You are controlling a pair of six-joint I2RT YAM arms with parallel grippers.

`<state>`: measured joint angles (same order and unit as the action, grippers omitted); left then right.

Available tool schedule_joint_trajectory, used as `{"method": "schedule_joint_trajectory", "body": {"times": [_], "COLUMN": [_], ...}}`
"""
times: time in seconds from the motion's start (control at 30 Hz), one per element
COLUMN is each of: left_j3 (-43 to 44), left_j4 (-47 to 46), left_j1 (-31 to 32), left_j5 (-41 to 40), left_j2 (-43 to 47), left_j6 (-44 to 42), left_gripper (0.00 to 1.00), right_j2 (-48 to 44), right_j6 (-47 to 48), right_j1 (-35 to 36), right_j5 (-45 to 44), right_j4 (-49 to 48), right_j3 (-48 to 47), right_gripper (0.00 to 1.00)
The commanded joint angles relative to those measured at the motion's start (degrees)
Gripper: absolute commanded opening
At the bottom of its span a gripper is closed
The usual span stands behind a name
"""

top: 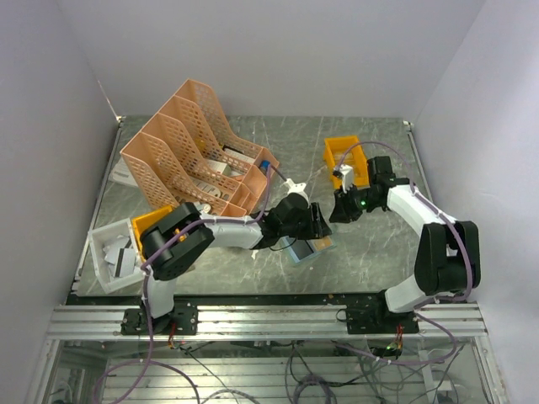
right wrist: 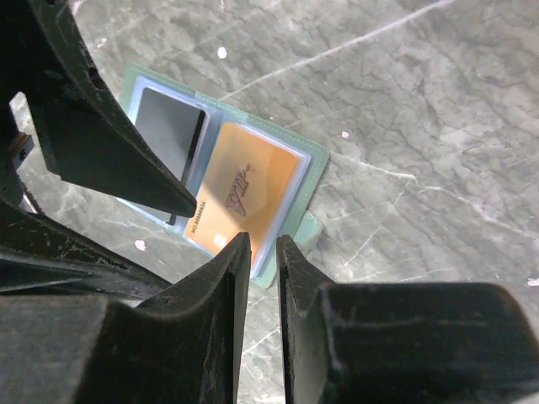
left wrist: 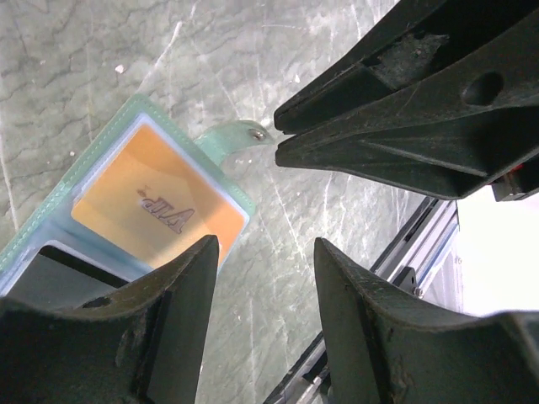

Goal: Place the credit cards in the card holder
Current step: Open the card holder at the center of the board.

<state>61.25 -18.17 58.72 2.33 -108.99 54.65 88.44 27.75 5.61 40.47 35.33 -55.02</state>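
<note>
1. Lying open and flat on the marbled table (top: 370,244), the card holder (top: 305,251) is located near the middle, just in front of both arm tips.
2. An orange card (left wrist: 152,206) with raised lettering is seated in one clear pocket of the holder. A dark card (right wrist: 168,135) is seated in the neighbouring pocket.
3. The snap tab (left wrist: 227,139) is folded outward from the holder edge on the orange-card side and rests on the table.
4. The left gripper (left wrist: 265,244) is held above the holder with its fingers spread apart. Nothing is gripped between them.
5. The right gripper (right wrist: 264,240) is pointed down at the orange-card side. Its fingers are drawn almost together, with only a thin slit left, and nothing is seen in that slit.
6. In the left wrist view, the right fingertips are shown just beside the snap tab. Contact cannot be confirmed.
7. A peach file rack (top: 189,156) is placed at the far left, an orange bin (top: 345,160) at the far right, and a white tray (top: 105,252) at the near left.
</note>
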Motion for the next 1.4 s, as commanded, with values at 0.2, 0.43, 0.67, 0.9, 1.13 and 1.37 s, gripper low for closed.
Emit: {"method": "schedule_joint_trajectory", "body": {"times": [0.2, 0.43, 0.67, 0.9, 1.13, 1.37], "left_j3": [-12.29, -25.63, -29.46, -28.70, -27.40, -25.84], "left_j4": [0.09, -4.71, -10.54, -14.29, -13.43, -14.12], "left_j1": [0.37, 0.35, 0.39, 0.36, 0.36, 0.38], "left_j5": [-13.52, -15.19, -13.40, -10.70, -10.16, -9.51], "left_j2": [18.06, 27.82, 26.31, 20.90, 17.12, 15.04], "left_j6": [-6.01, -0.21, 3.38, 4.68, 6.03, 5.82], "left_gripper": [0.59, 0.60, 0.55, 0.51, 0.47, 0.47], "right_j2": [0.41, 6.27, 11.44, 13.37, 14.62, 14.92], "right_j6": [3.92, 2.54, 1.97, 1.25, 0.29, 0.36], "right_j1": [5.22, 11.93, 14.84, 15.58, 15.66, 15.84], "right_j5": [9.54, 5.74, 3.19, 0.82, -2.33, -2.25], "right_j4": [0.31, -0.27, 0.11, -0.39, -0.97, -0.64], "right_j3": [1.24, 0.70, -0.81, -0.81, -0.66, -0.83], "right_gripper": [0.20, 0.19, 0.01, 0.00, 0.00, 0.00]}}
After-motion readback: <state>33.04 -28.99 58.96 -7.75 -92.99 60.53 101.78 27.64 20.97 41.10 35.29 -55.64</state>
